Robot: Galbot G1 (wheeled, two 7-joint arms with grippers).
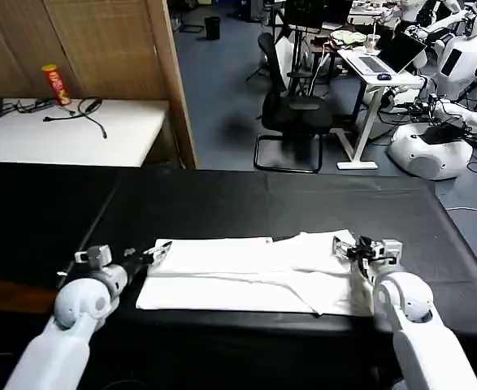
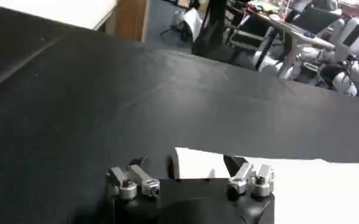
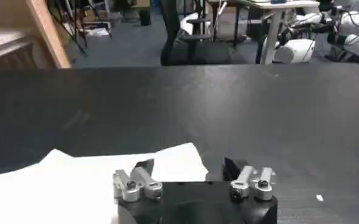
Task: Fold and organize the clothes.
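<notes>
Spread flat as a long white band across the lower centre of the head view: the T-shirt (image 1: 254, 276), plain side up, lying on the black-draped counter (image 1: 246, 203). Apparently already folded lengthwise, with a diagonal crease and an overlapping layer showing toward its right end. Placed square to the robot, probably so that both short ends can be reached at once for the next fold.

At the lower left of the head view, the left hand (image 1: 145, 257), poised at the shirt's left end near the far corner. Open wide in the left wrist view, left hand (image 2: 185, 167) straddling the white corner at the bottom centre of that frame, one fingertip (image 2: 233, 163) over the cloth, the other just off its edge on the black cover. Nothing gripped; contact with the fabric not clear.

At the lower right of the head view, the right hand (image 1: 358, 250), stationed over the shirt's right end. Open just as wide in the right wrist view, right hand (image 3: 188, 165) with one fingertip (image 3: 144, 165) above the cloth's far corner and the other beyond it over bare black cover. Nothing held.

Mirrored stance at both ends suggestive of a paired pinch about to begin, with a clean bite on every layer at each corner the likely difficulty.
</notes>
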